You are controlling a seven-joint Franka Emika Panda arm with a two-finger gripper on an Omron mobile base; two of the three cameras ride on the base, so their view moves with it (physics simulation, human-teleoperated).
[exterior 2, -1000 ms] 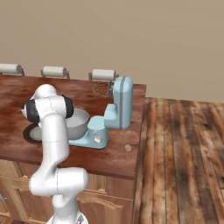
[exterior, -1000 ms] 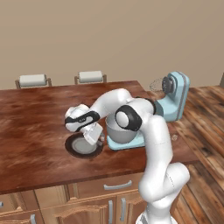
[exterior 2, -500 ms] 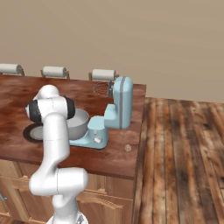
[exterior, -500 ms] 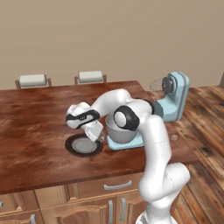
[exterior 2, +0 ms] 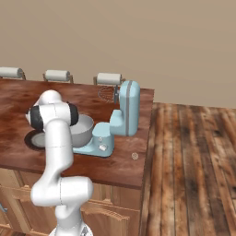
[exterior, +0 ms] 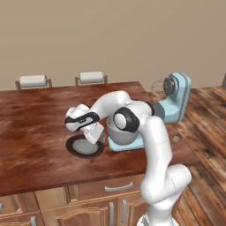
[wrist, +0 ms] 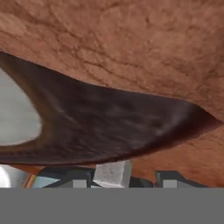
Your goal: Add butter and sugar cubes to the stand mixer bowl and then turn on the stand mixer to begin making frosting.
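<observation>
A small whitish sugar cube point(wrist: 113, 173) lies on the wooden counter beside the dark plate point(wrist: 109, 122). My gripper point(wrist: 124, 180) straddles it, open, with a gap left on the right side. In the left base view the gripper point(exterior: 96, 137) hangs low over the right edge of the plate point(exterior: 81, 148). Just right of it the grey stand mixer bowl point(exterior: 119, 137) rests on the base of the light blue stand mixer point(exterior: 174, 99). My elbow partly covers the bowl. The bowl point(exterior 2: 80, 131) and mixer point(exterior 2: 129, 108) also show from the right. The butter is out of view.
Three chair backs point(exterior: 33, 80) point(exterior: 91, 77) stand behind the counter. The wire whisk point(exterior: 158, 84) hangs from the raised mixer head. A small round disc point(exterior: 175, 139) lies near the counter's right edge, where the wooden floor point(exterior 2: 193, 161) begins.
The hand has dipped a touch toward the plate's right edge. Bowl, mixer and plate stay where they were.
</observation>
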